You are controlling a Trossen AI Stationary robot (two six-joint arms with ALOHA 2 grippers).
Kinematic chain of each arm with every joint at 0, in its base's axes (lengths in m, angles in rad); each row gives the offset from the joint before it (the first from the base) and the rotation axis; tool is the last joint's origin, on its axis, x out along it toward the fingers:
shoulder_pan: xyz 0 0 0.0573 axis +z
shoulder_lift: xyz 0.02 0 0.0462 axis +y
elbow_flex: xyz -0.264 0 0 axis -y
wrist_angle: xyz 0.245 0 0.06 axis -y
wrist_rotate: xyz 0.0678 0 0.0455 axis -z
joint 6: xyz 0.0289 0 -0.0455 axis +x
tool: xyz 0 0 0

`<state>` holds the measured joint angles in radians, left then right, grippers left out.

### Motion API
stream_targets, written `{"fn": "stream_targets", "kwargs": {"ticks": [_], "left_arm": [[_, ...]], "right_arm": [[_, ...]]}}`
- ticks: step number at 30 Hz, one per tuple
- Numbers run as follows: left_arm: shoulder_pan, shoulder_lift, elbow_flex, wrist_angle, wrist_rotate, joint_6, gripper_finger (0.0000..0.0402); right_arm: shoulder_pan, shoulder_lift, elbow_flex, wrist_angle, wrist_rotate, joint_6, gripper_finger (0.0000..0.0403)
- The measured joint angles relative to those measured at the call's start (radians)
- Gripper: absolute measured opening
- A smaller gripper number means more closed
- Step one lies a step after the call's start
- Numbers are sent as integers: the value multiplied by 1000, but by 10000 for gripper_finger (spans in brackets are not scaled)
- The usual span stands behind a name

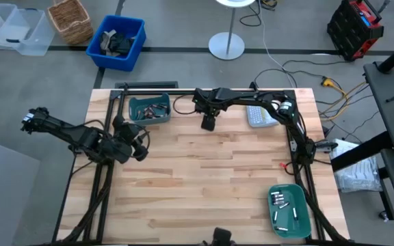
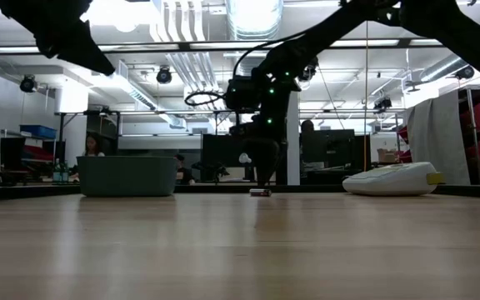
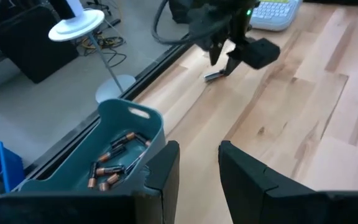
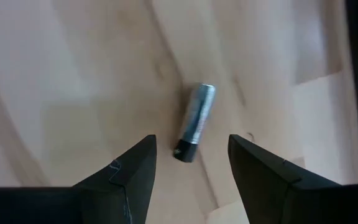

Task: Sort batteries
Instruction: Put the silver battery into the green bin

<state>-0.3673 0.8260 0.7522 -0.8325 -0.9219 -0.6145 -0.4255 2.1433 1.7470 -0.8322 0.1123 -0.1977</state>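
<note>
**Sorting partly done: one silver cell loose on the bench, more waiting in the far bin**

The right pincer (image 1: 208, 124) hangs near the top centre of the high view, its fingers partly open and nothing between them. Directly beneath it a single silvery battery (image 4: 194, 122) lies flat on the wooden bench (image 1: 204, 184), between the two fingertips in the right wrist view but touching neither (in the low view it shows as a small dark speck on the boards under the arm).

The left pincer (image 1: 137, 147) waits at the left-hand side of the high view, just below the teal bin (image 1: 149, 109) at the upper left of the bench. Its fingers stand apart and pinch nothing. That bin holds a jumble of dark, copper-ended batteries (image 3: 114, 165).

At the lower right of the high view a second teal tray (image 1: 289, 208) carries several silvery-white batteries (image 1: 279, 201), so a share of the sorting looks finished. What remains, as I judge it: the loose cell needs picking up and carrying to that tray, and the upper-left bin may hide more silver ones, though that cannot be made out. A grey-white label maker (image 1: 260, 116) sits at the upper right, not part of the job.
</note>
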Motion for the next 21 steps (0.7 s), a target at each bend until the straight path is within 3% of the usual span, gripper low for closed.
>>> {"fn": "stream_targets", "kwargs": {"ticks": [14, 21], "left_arm": [[1, 20, -18, -55, -64, -9, 93], [1, 20, -49, -55, -64, -6, 93]], "right_arm": [[-52, 68, -3, 34, -18, 73, 194], [-53, 95, -2, 27, -66, -53, 187]]}}
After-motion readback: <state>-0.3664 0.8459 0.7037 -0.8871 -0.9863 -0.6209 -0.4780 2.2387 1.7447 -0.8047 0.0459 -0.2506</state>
